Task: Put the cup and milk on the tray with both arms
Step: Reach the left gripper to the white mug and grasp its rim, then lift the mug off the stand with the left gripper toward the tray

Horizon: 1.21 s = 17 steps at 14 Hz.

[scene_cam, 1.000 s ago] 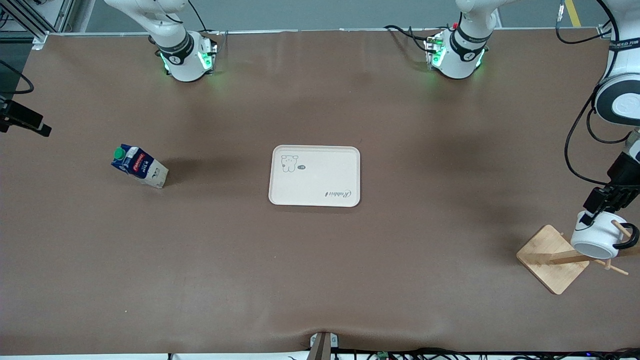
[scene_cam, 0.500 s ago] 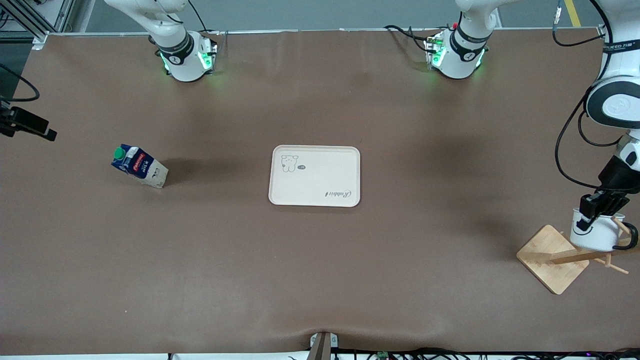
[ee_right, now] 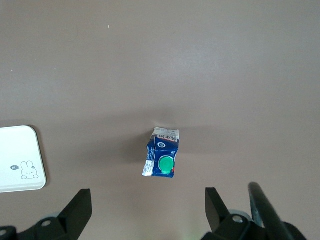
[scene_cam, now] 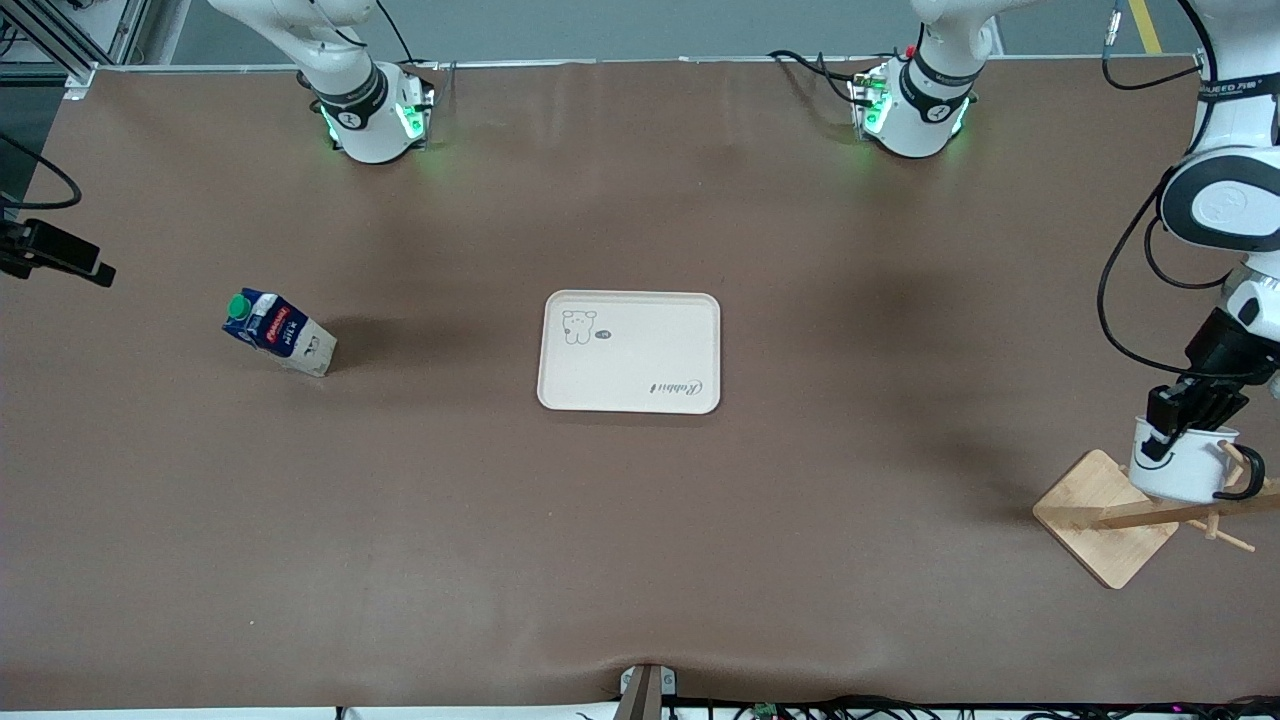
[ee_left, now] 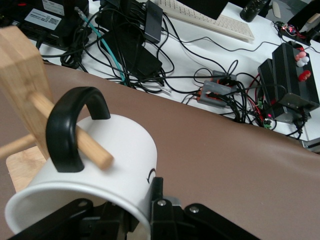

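The white cup (scene_cam: 1180, 465) hangs on the wooden rack at the left arm's end of the table. My left gripper (scene_cam: 1180, 415) is shut on its rim, one finger (ee_left: 158, 192) outside the wall and one inside. In the left wrist view the cup (ee_left: 120, 150) has its black handle (ee_left: 67, 125) still round a rack peg. The milk (scene_cam: 278, 335) stands on the table toward the right arm's end. My right gripper (ee_right: 146, 197) is open and empty high over the milk (ee_right: 162, 160). The tray (scene_cam: 630, 352) lies empty mid-table, and its corner shows in the right wrist view (ee_right: 20, 160).
The wooden rack has a square base (scene_cam: 1100, 515) and an upright post with pegs (ee_left: 20, 65). A black part (scene_cam: 60, 258) shows at the table's edge at the right arm's end. Cables and electronics (ee_left: 220, 90) lie off the table.
My left gripper has moved the cup a little up and toward the tray along the peg, and the cup has turned more upright. The black part at the right arm's end shifted slightly.
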### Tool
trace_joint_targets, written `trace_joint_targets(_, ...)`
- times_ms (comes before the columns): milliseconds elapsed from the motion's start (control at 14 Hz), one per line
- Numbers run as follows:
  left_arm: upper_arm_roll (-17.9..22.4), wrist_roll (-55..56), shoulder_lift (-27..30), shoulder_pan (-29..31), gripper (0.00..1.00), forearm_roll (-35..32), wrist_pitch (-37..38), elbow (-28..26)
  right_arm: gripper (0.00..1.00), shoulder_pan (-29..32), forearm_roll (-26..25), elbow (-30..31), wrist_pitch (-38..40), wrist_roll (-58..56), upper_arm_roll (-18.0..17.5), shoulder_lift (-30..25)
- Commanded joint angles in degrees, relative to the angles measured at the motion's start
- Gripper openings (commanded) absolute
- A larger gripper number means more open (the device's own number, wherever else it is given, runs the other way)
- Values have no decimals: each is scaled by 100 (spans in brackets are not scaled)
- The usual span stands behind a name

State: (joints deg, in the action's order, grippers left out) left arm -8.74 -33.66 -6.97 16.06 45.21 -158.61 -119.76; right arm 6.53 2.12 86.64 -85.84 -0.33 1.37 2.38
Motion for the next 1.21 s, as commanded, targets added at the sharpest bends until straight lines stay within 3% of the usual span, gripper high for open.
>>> trace_joint_targets(0,-311,61,668,12,0,137,-74,-687,100,24,-19,-121,85,-11,-32,35)
trace_joint_targets(429,-637,245,1232,38,0,102,-38,-1312,100,6,-19,-121,85,-2,-32,35)
trace_joint_targets(643,-935,552,1189,38,0,76,119,-1348,100,68,-10,-112,76,25,-32,149)
trace_joint_targets(857,-1400,1649,1049,3,0,-38,313,-1313,100,59,-19,-104,111,33,-23,245)
trace_joint_targets(1143,-1919,3554,837,-6,0,-1301,820,-1068,100,94,33,-60,146,16,-23,351)
